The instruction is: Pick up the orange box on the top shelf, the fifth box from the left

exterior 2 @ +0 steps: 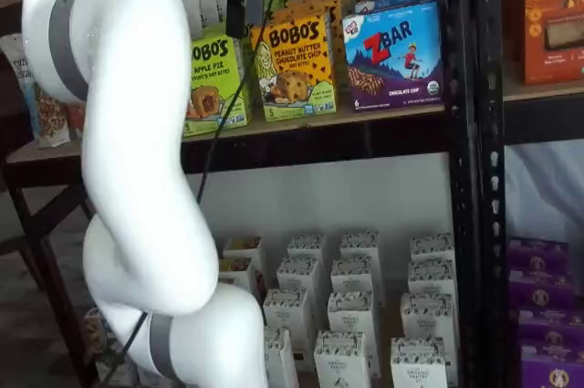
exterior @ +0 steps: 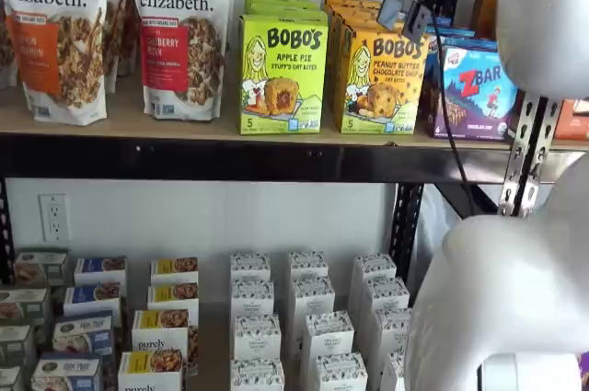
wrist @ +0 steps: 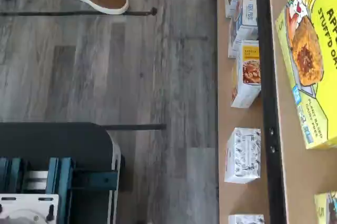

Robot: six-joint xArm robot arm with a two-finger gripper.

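Note:
The orange box (exterior: 382, 78) stands upright at the front of the top shelf (exterior: 184, 124), with more of the same cartons behind it; it also shows in a shelf view (exterior 2: 294, 64). My gripper (exterior: 405, 9) hangs in front of the box's upper edge, apart from it, with a gap between its two black fingers and nothing in them. In a shelf view (exterior 2: 239, 5) it shows side-on, left of the box's top. The wrist view shows the shelf board (wrist: 300, 182) but no clear sight of the orange box.
A lime-green Apple Pie box (exterior: 282, 74) stands left of the orange box and a ZBar box (exterior: 474, 87) right of it. Granola bags (exterior: 179, 32) are further left. Small white boxes (exterior: 308, 317) fill the lower level. A black upright (exterior 2: 465, 132) stands at the right.

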